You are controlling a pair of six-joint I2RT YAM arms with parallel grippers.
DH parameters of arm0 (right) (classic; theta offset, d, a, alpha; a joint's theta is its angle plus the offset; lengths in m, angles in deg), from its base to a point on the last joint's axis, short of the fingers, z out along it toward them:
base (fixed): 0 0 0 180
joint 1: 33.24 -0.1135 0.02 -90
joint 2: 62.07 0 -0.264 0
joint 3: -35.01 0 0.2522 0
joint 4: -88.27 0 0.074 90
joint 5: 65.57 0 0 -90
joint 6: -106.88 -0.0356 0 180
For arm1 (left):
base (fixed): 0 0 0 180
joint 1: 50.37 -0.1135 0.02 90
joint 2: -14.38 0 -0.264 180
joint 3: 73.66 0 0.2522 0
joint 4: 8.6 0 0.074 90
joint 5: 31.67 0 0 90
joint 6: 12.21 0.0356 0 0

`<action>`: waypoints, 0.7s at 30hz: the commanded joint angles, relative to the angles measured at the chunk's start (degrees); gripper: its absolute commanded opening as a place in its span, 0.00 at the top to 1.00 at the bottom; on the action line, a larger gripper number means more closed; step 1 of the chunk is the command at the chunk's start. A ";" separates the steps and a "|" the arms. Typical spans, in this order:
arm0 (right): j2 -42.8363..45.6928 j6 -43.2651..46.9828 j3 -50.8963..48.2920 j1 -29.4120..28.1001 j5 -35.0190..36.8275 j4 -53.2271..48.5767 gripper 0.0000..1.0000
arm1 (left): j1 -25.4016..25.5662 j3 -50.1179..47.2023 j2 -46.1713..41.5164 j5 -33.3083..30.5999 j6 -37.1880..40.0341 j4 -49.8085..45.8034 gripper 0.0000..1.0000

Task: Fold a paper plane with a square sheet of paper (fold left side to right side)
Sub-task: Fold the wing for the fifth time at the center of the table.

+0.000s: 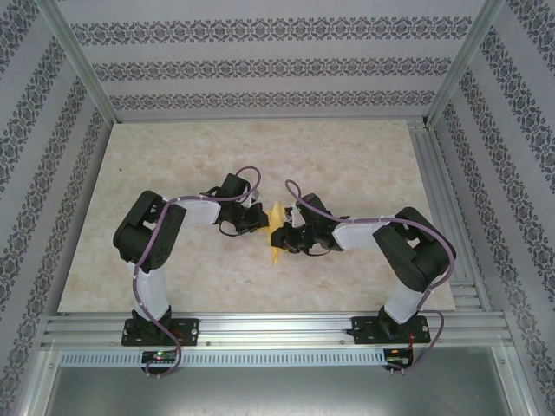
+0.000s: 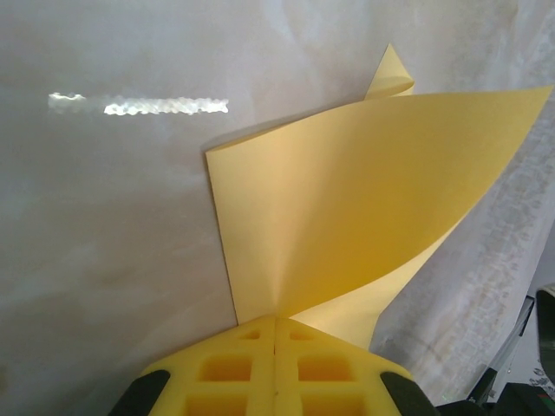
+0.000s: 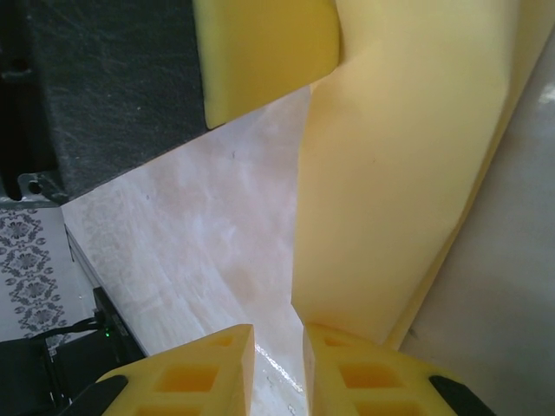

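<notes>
The left tool (image 2: 276, 325) has its yellow foam pads pressed together on the lower edge of the thin, matte yellow-orange square sheet of paper (image 2: 347, 217). The sheet rises ahead of it in a curved, part-creased sail, with a small folded corner peeking past the far edge. Held up off the pale marbled tabletop (image 1: 173, 156) like this, its free side can probably be swung across for the left-to-right fold.

The right tool (image 3: 277, 334) faces it from the opposite side, pads a narrow gap apart. The paper runs down to the inner edge of one pad, touching it but, as far as shows, not clamped.

Just ahead of the right tool sit the left tool's pad (image 3: 260, 52) and black body, near enough to crowd any closing move. The aluminium frame rails (image 1: 260, 328) and patterned walls (image 1: 260, 69) stand well apart from both tools.
</notes>
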 commanded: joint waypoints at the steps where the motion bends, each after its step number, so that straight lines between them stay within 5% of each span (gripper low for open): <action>1: -0.82 -0.19 1.81 -0.72 -0.15 1.69 0.78 | 0.99 -1.53 2.53 -3.57 0.38 -4.90 1.00; 21: -2.90 2.53 3.52 -1.03 0.25 -3.69 0.78 | 1.07 -1.44 2.68 -3.41 0.18 -4.42 1.00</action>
